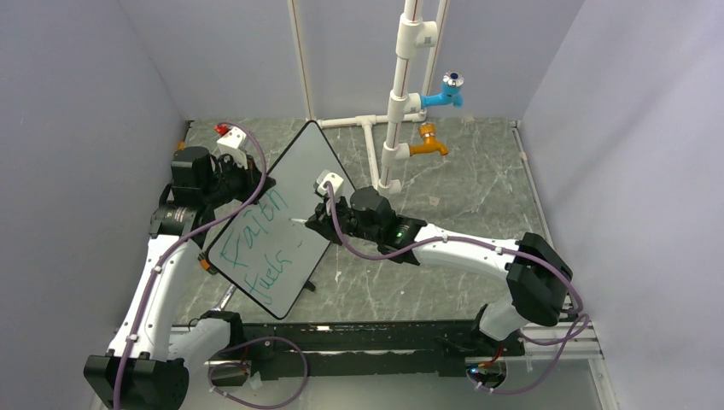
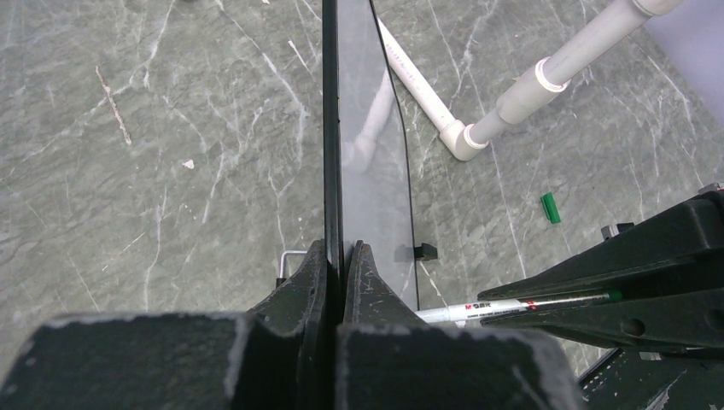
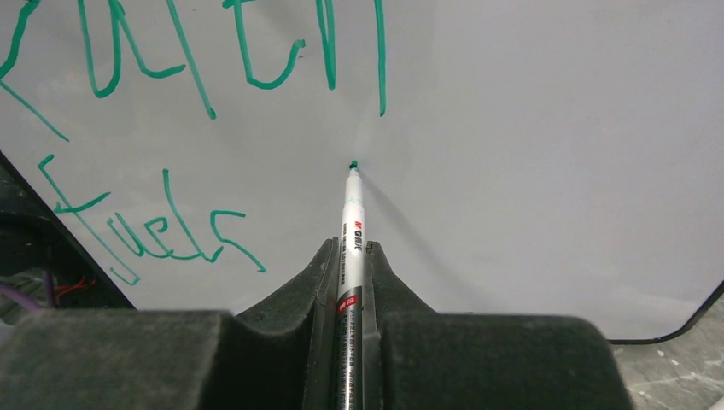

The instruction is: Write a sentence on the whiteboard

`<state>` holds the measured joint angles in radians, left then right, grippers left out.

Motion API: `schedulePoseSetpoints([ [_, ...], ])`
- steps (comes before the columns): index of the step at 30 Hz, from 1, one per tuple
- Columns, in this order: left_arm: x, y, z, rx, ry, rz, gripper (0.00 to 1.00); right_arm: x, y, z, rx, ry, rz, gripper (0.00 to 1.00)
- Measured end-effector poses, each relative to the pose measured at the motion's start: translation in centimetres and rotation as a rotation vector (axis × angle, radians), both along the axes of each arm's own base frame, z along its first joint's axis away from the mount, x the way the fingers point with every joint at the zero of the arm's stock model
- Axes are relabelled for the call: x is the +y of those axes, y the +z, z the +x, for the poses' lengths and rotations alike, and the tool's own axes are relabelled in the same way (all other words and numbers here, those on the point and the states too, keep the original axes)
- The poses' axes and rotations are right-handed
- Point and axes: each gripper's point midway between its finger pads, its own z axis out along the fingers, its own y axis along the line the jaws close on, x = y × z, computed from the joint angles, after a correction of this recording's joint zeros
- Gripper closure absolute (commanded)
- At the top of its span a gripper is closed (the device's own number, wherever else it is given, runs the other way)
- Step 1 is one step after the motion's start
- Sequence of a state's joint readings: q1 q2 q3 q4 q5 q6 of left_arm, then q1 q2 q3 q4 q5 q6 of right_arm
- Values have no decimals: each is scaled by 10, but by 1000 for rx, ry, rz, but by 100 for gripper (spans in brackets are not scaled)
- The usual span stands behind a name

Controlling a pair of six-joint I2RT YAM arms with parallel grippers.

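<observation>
The whiteboard (image 1: 294,184) stands tilted on edge on the table, and my left gripper (image 1: 253,181) is shut on its left rim. In the left wrist view the board's black edge (image 2: 331,128) runs between the closed left gripper (image 2: 341,249). The sentence (image 1: 260,235) is green handwriting in two lines, "Faith" (image 3: 248,60) above "fuels" (image 3: 162,231). My right gripper (image 3: 351,248) is shut on a white marker (image 3: 352,213). Its green tip (image 3: 353,164) rests at the board's face (image 3: 529,154), just below the end of the upper line. The marker (image 2: 487,309) also shows from the side.
A white pipe frame (image 1: 394,111) stands at the back with a blue tap (image 1: 448,90) and an orange tap (image 1: 429,145). A small green cap (image 2: 551,207) lies on the marble table (image 1: 478,196). Grey walls close in both sides.
</observation>
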<state>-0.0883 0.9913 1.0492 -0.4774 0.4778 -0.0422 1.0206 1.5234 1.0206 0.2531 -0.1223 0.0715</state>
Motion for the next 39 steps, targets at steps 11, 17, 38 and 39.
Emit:
schedulePoseSetpoints([
  [11, 0, 0, 0, -1, 1, 0, 100, 3, -19, -23, 42, 66, -14, 100],
  [17, 0, 0, 0, -1, 0, 0, 100, 0, -36, -34, 70, 80, -43, 100],
  [38, -1, 0, 0, -1, -3, -2, 100, -22, -67, -24, 66, -10, -128, 100],
  [39, -1, 0, 0, -1, -3, -2, 100, -22, -67, -23, 62, -16, -132, 100],
])
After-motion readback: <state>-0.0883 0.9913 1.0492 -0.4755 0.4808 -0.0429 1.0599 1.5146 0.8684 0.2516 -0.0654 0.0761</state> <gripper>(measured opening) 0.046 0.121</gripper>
